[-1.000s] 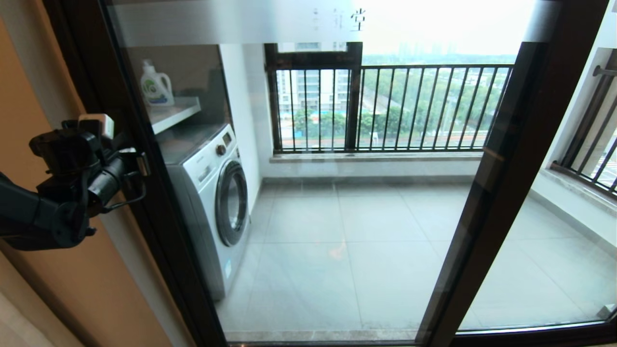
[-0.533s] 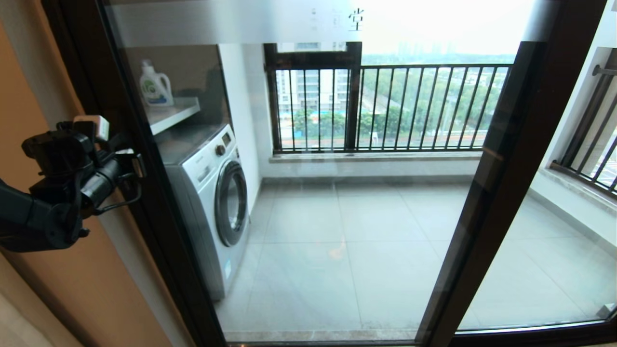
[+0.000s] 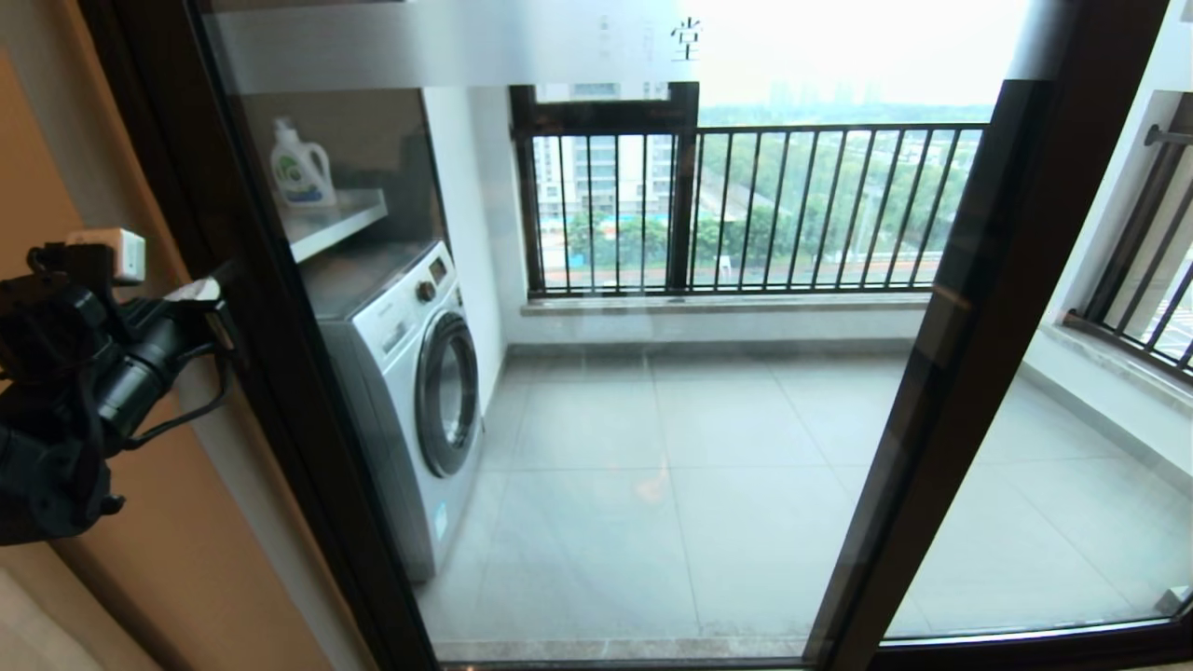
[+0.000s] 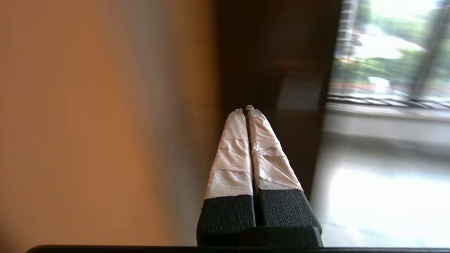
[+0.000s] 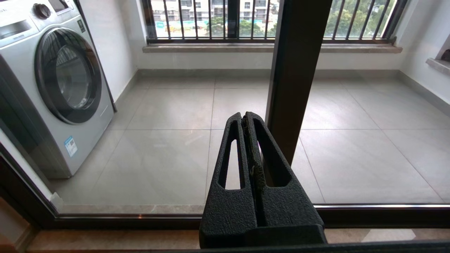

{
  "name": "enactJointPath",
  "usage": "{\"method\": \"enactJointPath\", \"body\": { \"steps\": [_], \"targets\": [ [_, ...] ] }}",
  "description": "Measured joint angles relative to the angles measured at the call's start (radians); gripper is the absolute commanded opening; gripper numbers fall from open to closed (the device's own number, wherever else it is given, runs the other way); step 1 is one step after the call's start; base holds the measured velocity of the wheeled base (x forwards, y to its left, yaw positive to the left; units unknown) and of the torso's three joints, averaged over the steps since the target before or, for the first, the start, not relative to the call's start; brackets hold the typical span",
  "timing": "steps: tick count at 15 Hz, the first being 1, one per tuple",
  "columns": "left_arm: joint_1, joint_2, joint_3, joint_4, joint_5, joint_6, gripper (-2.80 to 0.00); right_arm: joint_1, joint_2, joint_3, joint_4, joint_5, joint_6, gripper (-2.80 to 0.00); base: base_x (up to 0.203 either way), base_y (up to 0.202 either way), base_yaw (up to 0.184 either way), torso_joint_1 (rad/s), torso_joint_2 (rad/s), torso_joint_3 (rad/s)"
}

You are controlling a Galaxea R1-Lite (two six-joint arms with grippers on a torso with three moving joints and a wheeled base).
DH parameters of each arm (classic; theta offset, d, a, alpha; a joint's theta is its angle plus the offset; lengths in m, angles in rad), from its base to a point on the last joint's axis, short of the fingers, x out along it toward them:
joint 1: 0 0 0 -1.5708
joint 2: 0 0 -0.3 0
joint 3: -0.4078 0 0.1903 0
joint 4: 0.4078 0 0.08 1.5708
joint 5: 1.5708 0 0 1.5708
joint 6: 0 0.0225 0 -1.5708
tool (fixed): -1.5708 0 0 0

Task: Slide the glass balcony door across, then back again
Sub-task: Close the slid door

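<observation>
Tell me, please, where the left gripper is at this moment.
In the head view the left gripper is at the far left, in front of the orange wall, beside the dark left frame of the glass balcony door.

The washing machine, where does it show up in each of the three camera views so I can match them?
Head view: washing machine sits left of centre, behind the glass balcony door.
Left wrist view: not in it.
Right wrist view: washing machine at the left edge.
Shared landmark: the balcony railing.
</observation>
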Motion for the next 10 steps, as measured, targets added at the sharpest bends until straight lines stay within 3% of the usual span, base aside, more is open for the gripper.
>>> {"method": "enactJointPath", "body": {
  "steps": [6,10],
  "targets": [
    [0.086,0.058,0.015,-0.009,-0.016,-0.006,-2.80,-0.001,0.000,0.000,-0.001,0.000,0.000,-2.80,0.000,0.000,0.000,0.000,0.00,0.000],
    [0.093,0.090,-0.009,-0.010,-0.046,-0.004,-2.80,-0.001,0.000,0.000,0.000,0.000,0.000,-2.80,0.000,0.000,0.000,0.000,0.00,0.000]
  ]
}}
